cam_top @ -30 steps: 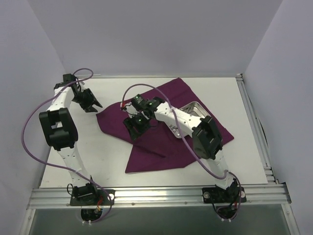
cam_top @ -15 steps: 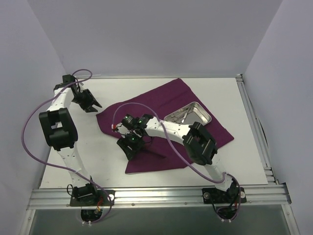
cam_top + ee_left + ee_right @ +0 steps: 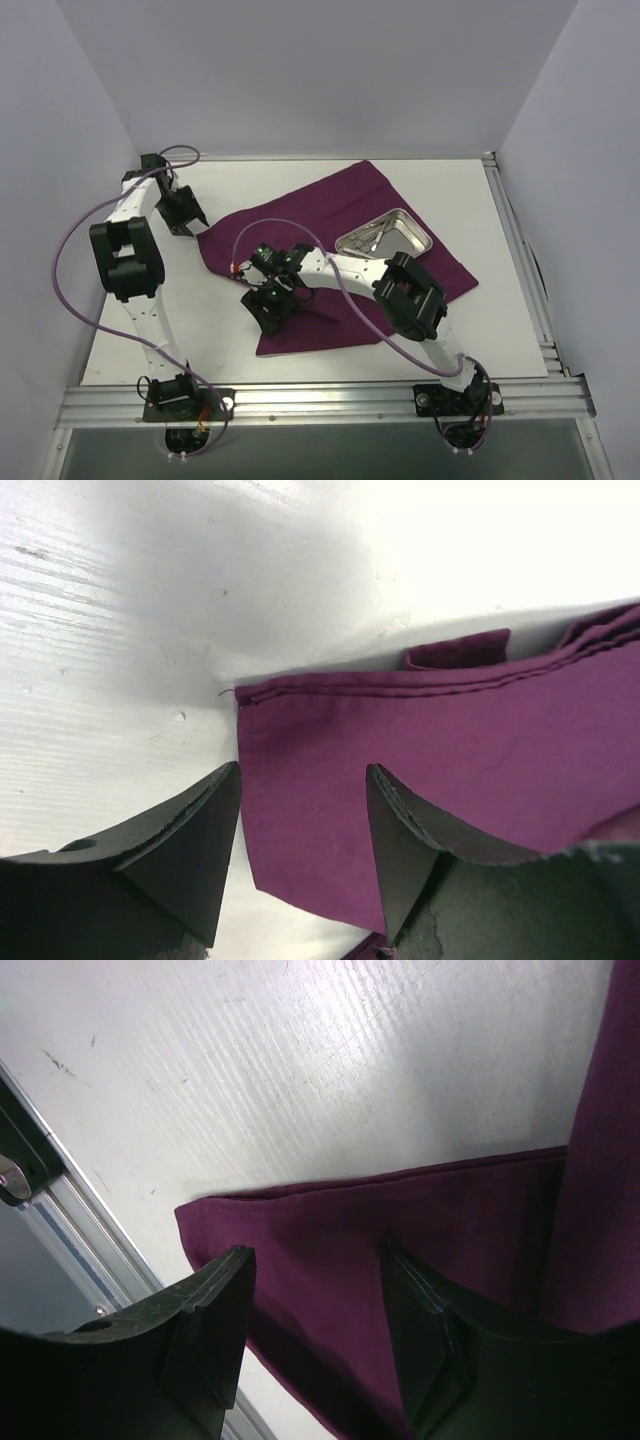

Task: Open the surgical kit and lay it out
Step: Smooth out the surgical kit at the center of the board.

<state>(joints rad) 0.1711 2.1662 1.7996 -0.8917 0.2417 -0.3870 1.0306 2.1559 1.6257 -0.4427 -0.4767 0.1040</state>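
Both open, nothing held. Left gripper (image 3: 300,780) above cloth (image 3: 450,750) left corner; right gripper (image 3: 315,1260) above near-left corner. Tray (image 3: 408,232) well apart.

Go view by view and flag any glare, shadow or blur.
Top external: even light, sharp, only the steel tray glinting. Left wrist: table blown out white at upper right, grey shadow beside it, cloth sharp. Right wrist: cloth dim near the dark, soft-edged fingers; table grain crisp.
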